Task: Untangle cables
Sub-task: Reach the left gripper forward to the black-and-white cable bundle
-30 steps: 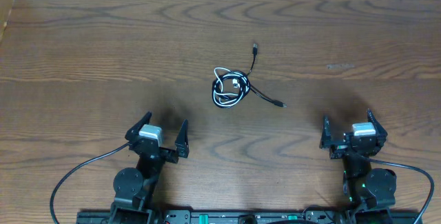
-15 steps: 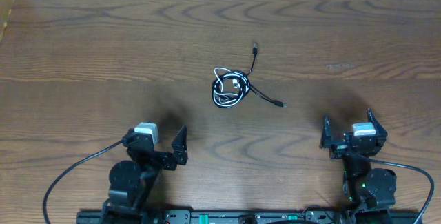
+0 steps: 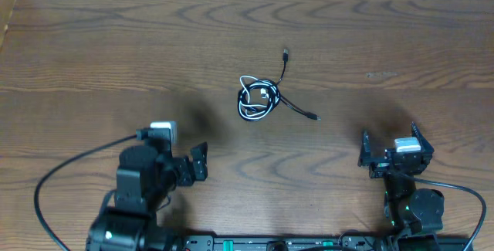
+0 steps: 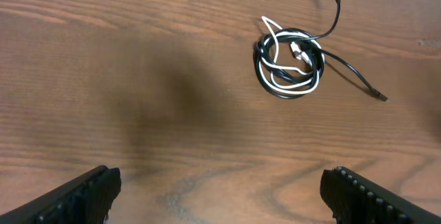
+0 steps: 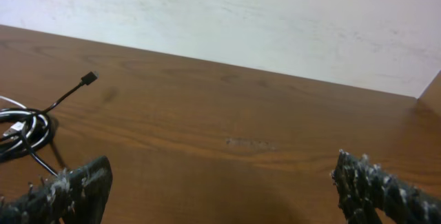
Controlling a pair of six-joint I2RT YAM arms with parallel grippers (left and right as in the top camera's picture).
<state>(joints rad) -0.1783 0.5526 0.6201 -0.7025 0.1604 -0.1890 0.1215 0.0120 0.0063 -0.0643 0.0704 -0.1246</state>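
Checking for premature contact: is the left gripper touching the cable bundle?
Apart. Left wrist view shows bare wooden table between the open left gripper and the cable bundle.

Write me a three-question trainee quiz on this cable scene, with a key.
1. True or false: the left gripper is touching the cables.
2. Which cord's two plug ends trail outside the coil? A white, B black.
3. Fill in: the jaws of the right gripper stand ____.
Key: 1 false, it hangs short of them, holding nothing; 2 B, the black cord; 3 open.
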